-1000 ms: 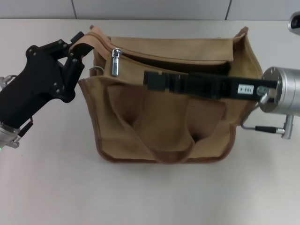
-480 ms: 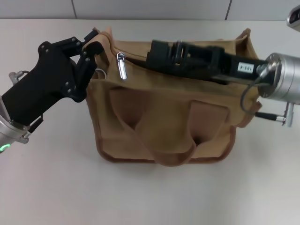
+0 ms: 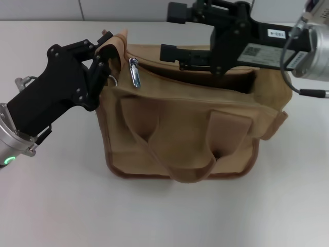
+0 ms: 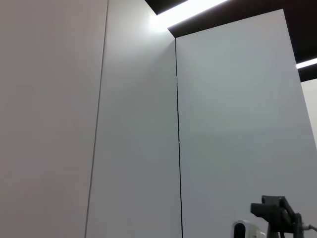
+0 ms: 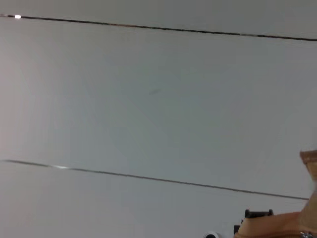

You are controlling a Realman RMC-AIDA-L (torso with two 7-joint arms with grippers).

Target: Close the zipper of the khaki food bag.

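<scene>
The khaki food bag (image 3: 180, 128) stands on the white table, its front handle (image 3: 177, 172) hanging down. Its zipper (image 3: 159, 69) is open, with a dark gap along the top. The silver pull tab (image 3: 134, 72) hangs at the bag's left end. My left gripper (image 3: 104, 54) is shut on the fabric at the bag's top left corner. My right gripper (image 3: 174, 32) is open and empty, held above the bag's back edge, right of the pull tab. A corner of the bag (image 5: 277, 225) shows in the right wrist view.
The white table (image 3: 61, 206) runs on all sides of the bag. A grey panelled wall (image 3: 128, 7) stands behind it. The left wrist view shows mostly wall panels (image 4: 148, 124).
My right gripper has risen from the bag's mouth to above its back edge and turned. My left gripper kept hold of the corner and shifted slightly right.
</scene>
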